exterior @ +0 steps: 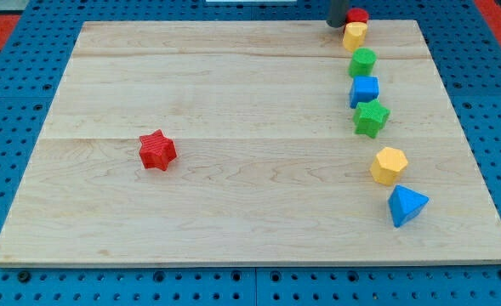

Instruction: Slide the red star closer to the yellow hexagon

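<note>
The red star (157,150) lies on the wooden board (233,93), left of the middle. The yellow hexagon (389,165) lies far to the view's right, at about the same height, a little lower. My tip (336,23) is at the view's top right edge of the board, just left of a red block (357,15) and a yellow block (355,35). It is far from the red star and touches neither it nor the hexagon.
A column of blocks runs down the right side: a green block (362,62), a blue block (364,90), a green star (371,118), then the yellow hexagon and a blue triangular block (407,206). A blue pegboard (12,102) surrounds the board.
</note>
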Robot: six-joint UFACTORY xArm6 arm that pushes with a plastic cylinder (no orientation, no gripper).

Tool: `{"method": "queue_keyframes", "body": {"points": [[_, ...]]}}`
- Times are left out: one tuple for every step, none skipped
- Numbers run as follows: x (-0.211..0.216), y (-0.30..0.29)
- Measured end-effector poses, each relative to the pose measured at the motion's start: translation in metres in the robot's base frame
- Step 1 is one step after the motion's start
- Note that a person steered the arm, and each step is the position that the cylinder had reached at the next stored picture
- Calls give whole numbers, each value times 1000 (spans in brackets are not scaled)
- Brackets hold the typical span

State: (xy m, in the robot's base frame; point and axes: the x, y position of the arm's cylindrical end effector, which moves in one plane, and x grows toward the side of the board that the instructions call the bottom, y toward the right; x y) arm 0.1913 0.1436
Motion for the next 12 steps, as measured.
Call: {"method": "queue_keyframes", "body": {"points": [[19, -30], [57, -81], [103, -135], [153, -196], [202, -258], [255, -308], [284, -317], [292, -283], [274, -277], [261, -277], [247, -277], [244, -273]]}}
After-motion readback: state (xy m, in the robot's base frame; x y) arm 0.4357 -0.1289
